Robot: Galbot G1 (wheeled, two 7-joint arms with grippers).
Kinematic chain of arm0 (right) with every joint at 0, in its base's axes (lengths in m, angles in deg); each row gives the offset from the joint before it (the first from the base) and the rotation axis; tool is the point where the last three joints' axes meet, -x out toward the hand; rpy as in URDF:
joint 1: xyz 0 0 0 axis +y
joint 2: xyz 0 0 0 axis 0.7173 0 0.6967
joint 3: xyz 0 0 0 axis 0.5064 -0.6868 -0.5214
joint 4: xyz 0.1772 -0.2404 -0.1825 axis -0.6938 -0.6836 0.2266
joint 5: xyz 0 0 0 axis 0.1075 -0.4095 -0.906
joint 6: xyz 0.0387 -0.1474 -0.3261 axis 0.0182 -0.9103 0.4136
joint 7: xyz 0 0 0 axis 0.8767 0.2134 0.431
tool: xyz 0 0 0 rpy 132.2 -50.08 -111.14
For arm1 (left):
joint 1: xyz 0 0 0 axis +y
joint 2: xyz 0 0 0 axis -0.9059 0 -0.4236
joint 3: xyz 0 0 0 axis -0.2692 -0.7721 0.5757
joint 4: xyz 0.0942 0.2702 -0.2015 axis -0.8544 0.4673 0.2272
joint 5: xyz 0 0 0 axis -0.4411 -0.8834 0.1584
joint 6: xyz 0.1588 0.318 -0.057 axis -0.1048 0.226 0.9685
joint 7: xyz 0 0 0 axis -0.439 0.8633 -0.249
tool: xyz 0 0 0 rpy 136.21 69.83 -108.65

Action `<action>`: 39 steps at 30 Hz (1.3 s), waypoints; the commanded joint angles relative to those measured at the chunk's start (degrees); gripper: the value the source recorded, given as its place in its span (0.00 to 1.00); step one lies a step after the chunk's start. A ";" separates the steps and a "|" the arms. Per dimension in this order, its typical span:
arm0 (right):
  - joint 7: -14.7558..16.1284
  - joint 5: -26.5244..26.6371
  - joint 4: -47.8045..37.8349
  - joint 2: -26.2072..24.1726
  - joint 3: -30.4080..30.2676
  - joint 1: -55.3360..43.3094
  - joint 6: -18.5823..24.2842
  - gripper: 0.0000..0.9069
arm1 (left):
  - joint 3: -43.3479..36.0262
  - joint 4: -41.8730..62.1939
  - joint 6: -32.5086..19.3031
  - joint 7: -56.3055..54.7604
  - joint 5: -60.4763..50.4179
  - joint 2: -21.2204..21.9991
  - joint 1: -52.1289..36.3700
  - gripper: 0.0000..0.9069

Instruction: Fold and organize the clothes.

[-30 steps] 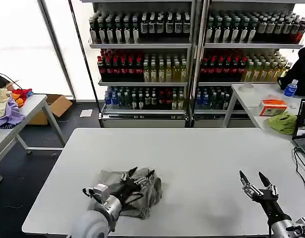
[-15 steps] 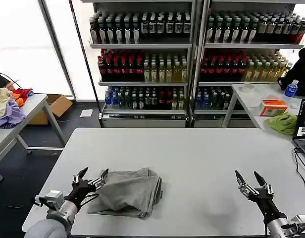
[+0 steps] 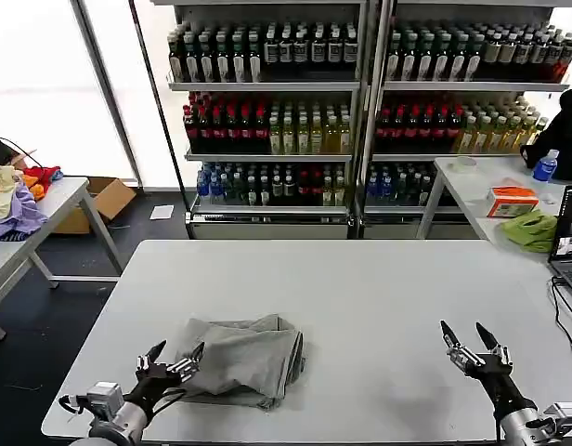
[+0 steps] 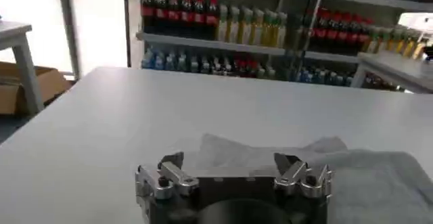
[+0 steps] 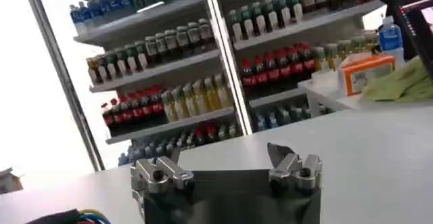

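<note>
Grey cloth, the folded shirt (image 3: 241, 360), is seen in the head view near the front left of the white table (image 3: 379, 297). The left pincer (image 3: 171, 358) is held wide just beside the shirt's left edge; the right pincer (image 3: 472, 339) is held wide, well apart, over the table's front right. In the left wrist view, the shirt (image 4: 365, 171) is shown just beyond the spread fingers (image 4: 169, 174). In the right wrist view, spread fingers (image 5: 287, 161) are shown above bare table (image 5: 379, 151).

Bright daylight glares through the window (image 3: 45, 84), washing it out.
</note>
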 commanded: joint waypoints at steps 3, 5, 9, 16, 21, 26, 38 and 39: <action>0.09 0.26 -0.33 -0.19 0.78 0.16 0.04 1.00 | -1.97 8.62 1.03 1.02 -0.47 0.68 -2.94 1.00; 0.08 0.24 -0.36 -0.16 0.83 0.12 0.04 1.00 | -2.23 8.33 0.95 1.06 0.05 0.65 -2.64 1.00; -0.03 0.25 -0.12 0.14 0.20 -0.39 -0.21 1.00 | -3.07 7.97 0.94 0.87 0.24 1.18 -2.85 0.99; 0.12 0.26 0.01 0.31 0.11 -0.33 -0.52 1.00 | -3.62 8.00 -1.42 -0.30 -1.89 1.70 -3.45 0.00; 0.21 0.48 0.07 0.45 0.49 -0.03 -0.42 1.00 | -2.97 8.22 -3.03 -0.50 -1.99 1.97 -3.24 0.00; 0.26 0.49 0.02 0.45 0.54 -0.10 -0.42 1.00 | -1.48 8.13 -3.76 -0.29 -0.10 2.25 -2.70 0.00; 0.29 1.21 -0.34 -0.01 0.93 -0.27 -0.39 1.00 | 17.24 3.35 1.35 -3.76 32.49 -0.55 -0.86 0.00; 0.29 1.30 -0.40 -0.08 0.92 -0.31 -0.39 1.00 | 20.47 3.40 2.09 -4.55 36.31 -1.73 -0.86 0.00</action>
